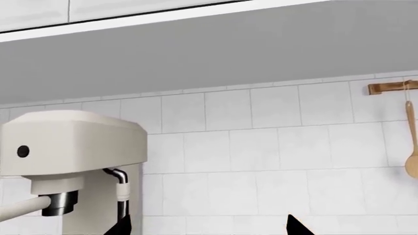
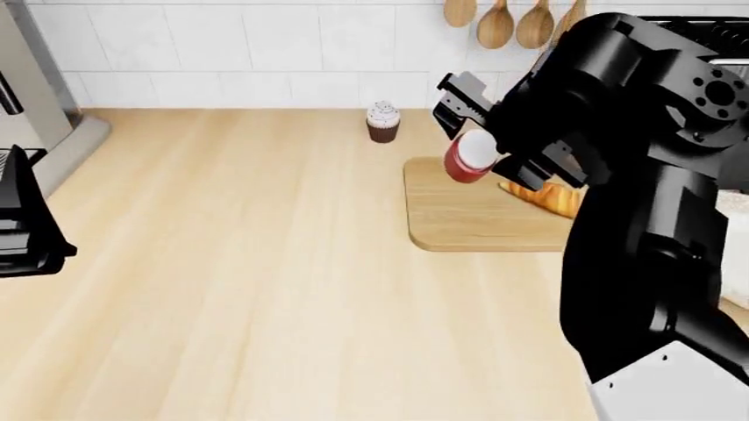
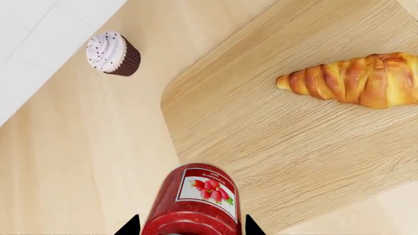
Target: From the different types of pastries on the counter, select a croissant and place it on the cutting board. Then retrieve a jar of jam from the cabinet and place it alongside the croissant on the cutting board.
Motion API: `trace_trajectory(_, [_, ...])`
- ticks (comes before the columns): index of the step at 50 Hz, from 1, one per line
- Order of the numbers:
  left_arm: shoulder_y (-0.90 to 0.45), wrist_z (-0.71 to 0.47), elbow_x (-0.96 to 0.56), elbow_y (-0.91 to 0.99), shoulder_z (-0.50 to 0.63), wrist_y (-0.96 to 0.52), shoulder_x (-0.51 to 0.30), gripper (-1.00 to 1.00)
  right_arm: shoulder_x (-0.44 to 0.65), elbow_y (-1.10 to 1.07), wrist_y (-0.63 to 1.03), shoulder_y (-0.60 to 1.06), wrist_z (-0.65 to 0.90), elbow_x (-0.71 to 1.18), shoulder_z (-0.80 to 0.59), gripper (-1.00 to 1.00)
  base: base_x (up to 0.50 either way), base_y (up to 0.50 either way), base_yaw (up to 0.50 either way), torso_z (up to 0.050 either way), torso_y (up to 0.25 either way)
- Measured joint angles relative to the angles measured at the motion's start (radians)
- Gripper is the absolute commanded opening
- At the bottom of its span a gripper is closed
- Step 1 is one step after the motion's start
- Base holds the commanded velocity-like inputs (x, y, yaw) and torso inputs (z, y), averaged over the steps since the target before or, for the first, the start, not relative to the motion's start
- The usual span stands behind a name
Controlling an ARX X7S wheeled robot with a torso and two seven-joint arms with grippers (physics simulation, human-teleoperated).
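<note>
Jar of jam held over the cutting board's edge

The right gripper is clamped on the jar of jam, above the cutting board. The croissant lies on the board beyond the jar; the cupcake stands on the counter, off the board. The left gripper faces a coffee machine, its fingers spread.

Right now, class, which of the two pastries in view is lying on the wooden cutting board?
The golden-brown ridged croissant. It rests on the light-wood cutting board, while the white-frosted chocolate cupcake stands off it on the pale wooden counter.
</note>
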Motion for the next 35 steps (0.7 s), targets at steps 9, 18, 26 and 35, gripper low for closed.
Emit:
trace_trajectory(9, [0.002,-0.001,0.005,-0.007,0.003,0.007,0.000,1.00,0.006,0.000,-0.002,-0.013,0.002,0.024,-0.021,-1.00,0.00,0.00,0.00,0.000,0.001])
trace_trajectory(18, [-0.001,-0.004,0.012,-0.013,0.015,0.011,-0.002,1.00,0.011,-0.014,0.004,-0.036,0.018,0.055,-0.019,-1.00,0.00,0.00,0.00,0.000,0.000])
trace_trajectory(26, [-0.008,-0.010,0.025,-0.017,0.036,0.011,-0.007,1.00,0.023,-0.007,0.001,-0.059,-0.005,0.060,-0.033,-1.00,0.00,0.00,0.00,0.000,0.000])
trace_trajectory(35, [-0.027,-0.018,0.038,-0.027,0.065,0.005,-0.016,1.00,0.044,0.038,-0.021,-0.072,-0.078,0.036,-0.075,-1.00,0.00,0.00,0.00,0.001,0.001])
